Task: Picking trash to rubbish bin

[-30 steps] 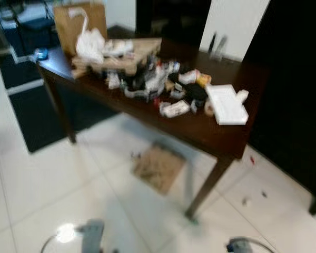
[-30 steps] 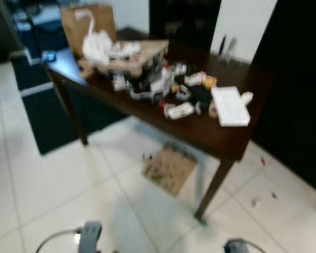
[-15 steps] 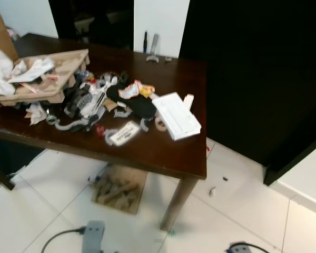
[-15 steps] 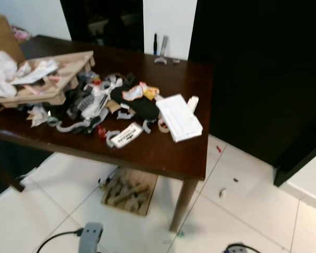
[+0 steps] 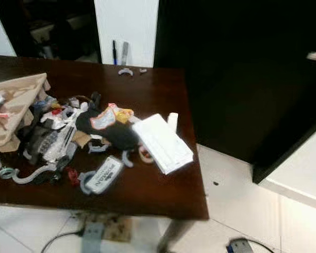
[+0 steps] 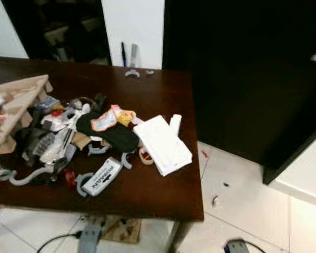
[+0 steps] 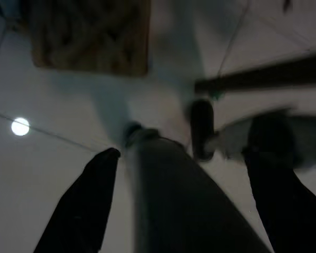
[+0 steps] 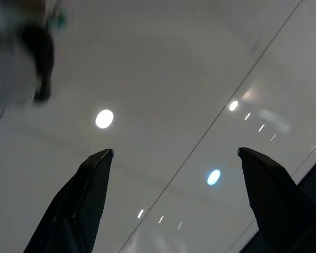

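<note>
**Cluttered tabletop ahead, both tools hanging low over the floor**

A dark brown wooden tabletop (image 5: 152, 195) stands before the robot, its near right corner close to the head camera. Litter is heaped across its left and middle part. A flat white rectangular box (image 5: 162, 143) lies tilted near the right edge, with a small white tube (image 5: 172, 120) just beside its far end. Left of the box sits a black oval pouch (image 5: 111, 134), and an orange-and-yellow crumpled wrapper (image 5: 109, 115) rests on the pouch's far side. Nearer the robot lies a small white labelled packet (image 5: 105, 173), with grey curved plastic scraps (image 5: 26, 175) and a small red piece (image 5: 72, 174) to its left. At the far left edge a tan cardboard tray (image 5: 13, 108) is tipped up on the pile. At the tabletop's far edge a dark pen and a grey marker (image 5: 124, 52) stand against a white wall panel (image 5: 127, 26).

On the white tiled floor (image 6: 242, 190) to the right, tiny dark and red scraps (image 6: 215, 200) are scattered. A brown cardboard piece (image 7: 89, 34) lies on the floor under the tabletop.

The left tool (image 7: 181, 158) hangs low over the floor with its two black fingers (image 7: 84, 205) spread apart and holding nothing. The right tool (image 8: 174, 153) also points at bare tiles, fingers (image 8: 81, 200) wide apart and empty.
</note>
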You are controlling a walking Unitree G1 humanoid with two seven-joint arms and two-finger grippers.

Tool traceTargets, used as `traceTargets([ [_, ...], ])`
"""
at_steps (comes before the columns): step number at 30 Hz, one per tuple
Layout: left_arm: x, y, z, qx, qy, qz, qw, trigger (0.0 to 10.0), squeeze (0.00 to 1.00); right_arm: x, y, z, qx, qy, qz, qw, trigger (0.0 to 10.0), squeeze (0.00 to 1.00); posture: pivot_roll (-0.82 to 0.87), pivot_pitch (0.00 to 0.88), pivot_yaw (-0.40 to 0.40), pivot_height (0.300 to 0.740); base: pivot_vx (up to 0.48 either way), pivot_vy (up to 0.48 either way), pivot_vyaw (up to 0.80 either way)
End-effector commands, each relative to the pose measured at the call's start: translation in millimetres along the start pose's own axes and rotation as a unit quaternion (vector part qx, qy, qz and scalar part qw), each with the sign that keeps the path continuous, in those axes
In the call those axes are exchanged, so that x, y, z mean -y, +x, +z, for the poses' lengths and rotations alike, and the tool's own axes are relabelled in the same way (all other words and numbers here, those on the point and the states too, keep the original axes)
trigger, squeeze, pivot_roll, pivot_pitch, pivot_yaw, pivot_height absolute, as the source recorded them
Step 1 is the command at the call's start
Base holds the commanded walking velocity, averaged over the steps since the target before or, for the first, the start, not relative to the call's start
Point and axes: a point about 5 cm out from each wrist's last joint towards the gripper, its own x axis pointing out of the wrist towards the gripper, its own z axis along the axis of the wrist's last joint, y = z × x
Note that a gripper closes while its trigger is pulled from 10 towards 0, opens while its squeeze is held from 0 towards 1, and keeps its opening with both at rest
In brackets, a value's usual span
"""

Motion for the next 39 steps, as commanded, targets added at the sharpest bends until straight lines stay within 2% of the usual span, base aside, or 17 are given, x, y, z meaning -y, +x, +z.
traceTargets([
  [1, 2.7, -4.7, -25, -0.045, -0.015, -0.007, 0.999, 10.0, 0.0, -3.3, -0.5, -10, -0.015, 0.002, 0.001, 1.0, 10.0, 0.0, 0.09, 0.088, -0.067, 0.74, 0.0, -0.3, 0.0],
  [14, 3.4, -4.7, -28, -0.052, -0.027, 0.002, 0.998, 10.0, 0.0, 18.4, -2.0, -18, -0.023, 0.0, -0.038, 0.999, 10.0, 0.0, 0.09, 0.105, -0.063, 0.74, 0.0, -0.271, 0.0],
  [18, 1.6, -5.6, -29, -0.052, -0.03, 0.003, 0.998, 10.0, 0.0, 35.8, -2.2, 4, 0.017, 0.024, -0.094, 0.995, 10.0, 0.0, 0.09, 0.109, -0.058, 0.74, 0.0, 0.0, 0.0],
  [21, 0.4, -6.6, -31, -0.055, -0.031, 0.004, 0.998, 10.0, 0.0, 50.2, -4.4, 35, 0.075, 0.086, -0.12, 0.986, 10.0, 0.0, 0.08, 0.11, -0.055, 0.74, 0.0, 0.0, 0.0],
  [23, -0.8, -7.6, -33, -0.057, -0.032, 0.006, 0.998, 10.0, 0.0, 68.0, -12.6, 83, 0.169, 0.186, -0.124, 0.96, 10.0, 0.0, 0.09, 0.113, -0.051, 0.74, 0.0, 0.0, 0.0],
  [24, -1.7, -8.3, -35, -0.058, -0.033, 0.008, 0.998, 10.0, 0.0, 80.6, -25.5, 126, 0.264, 0.267, -0.089, 0.923, 10.0, 0.0, 0.09, 0.113, -0.051, 0.74, 0.0, 0.0, 0.0],
  [25, -1.7, -8.3, -35, -0.058, -0.033, 0.008, 0.998, 10.0, 0.0, 80.6, -25.5, 126, 0.264, 0.267, -0.089, 0.923, 10.0, 0.0, 0.09, 0.113, -0.051, 0.74, 0.0, 0.0, 0.0],
  [27, -2.3, -8.8, -36, -0.06, -0.034, 0.009, 0.998, 10.0, 0.0, 86.0, -36.9, 155, 0.329, 0.304, -0.044, 0.893, 10.0, 0.0, 0.09, 0.114, -0.048, 0.74, 0.0, 0.0, 0.0],
  [28, -2.3, -8.8, -36, -0.06, -0.034, 0.009, 0.998, 10.0, 0.0, 86.0, -36.9, 155, 0.329, 0.304, -0.044, 0.893, 10.0, 0.0, 0.09, 0.114, -0.048, 0.74, 0.0, 0.0, 0.0],
  [30, -3.5, -9.5, -37, -0.061, -0.036, 0.012, 0.997, 10.0, 0.0, 89.6, -60.3, 201, 0.431, 0.34, 0.049, 0.834, 10.0, 0.0, 0.09, 0.117, -0.051, 0.74, 0.0, 0.0, 0.0],
  [31, -4.2, -9.9, -37, -0.062, -0.038, 0.014, 0.997, 10.0, 0.0, 90.7, -73.9, 221, 0.478, 0.353, 0.1, 0.798, 10.0, 0.33, 0.09, 0.117, -0.052, 0.74, 0.0, 0.0, 0.0],
  [32, -4.2, -9.9, -37, -0.062, -0.038, 0.014, 0.997, 10.0, 0.0, 90.7, -73.9, 221, 0.478, 0.353, 0.1, 0.798, 10.0, 0.33, 0.09, 0.117, -0.052, 0.74, 0.0, 0.0, 0.0],
  [33, -4.6, -10.1, -38, -0.062, -0.039, 0.015, 0.997, 10.0, 0.0, 89.7, -87.8, 239, 0.521, 0.363, 0.159, 0.756, 10.0, 1.0, 0.09, 0.117, -0.054, 0.74, 0.0, 0.0, 0.0],
  [34, -4.6, -10.1, -38, -0.062, -0.039, 0.015, 0.997, 10.0, 0.0, 89.7, -87.8, 239, 0.521, 0.363, 0.159, 0.756, 10.0, 1.0, 0.09, 0.117, -0.054, 0.74, 0.0, 0.0, 0.0],
  [37, -4.1, -10.3, -39, -0.059, -0.049, 0.015, 0.997, 10.0, 0.0, 74.1, -123.8, 277, 0.595, 0.319, 0.301, 0.673, 10.0, 1.0, 0.1, 0.122, -0.062, 0.74, 0.0, 0.0, 0.0],
  [38, -3.8, -10.4, -39, -0.058, -0.051, 0.015, 0.997, 10.0, 0.0, 66.1, -132.4, 284, 0.605, 0.292, 0.337, 0.659, 10.0, 1.0, 0.11, 0.123, -0.066, 0.74, 0.0, 0.0, 0.0],
  [39, -3.8, -10.4, -39, -0.058, -0.051, 0.015, 0.997, 10.0, 0.0, 66.1, -132.4, 284, 0.605, 0.292, 0.337, 0.659, 10.0, 1.0, 0.11, 0.123, -0.066, 0.74, 0.0, 0.0, 0.0],
])
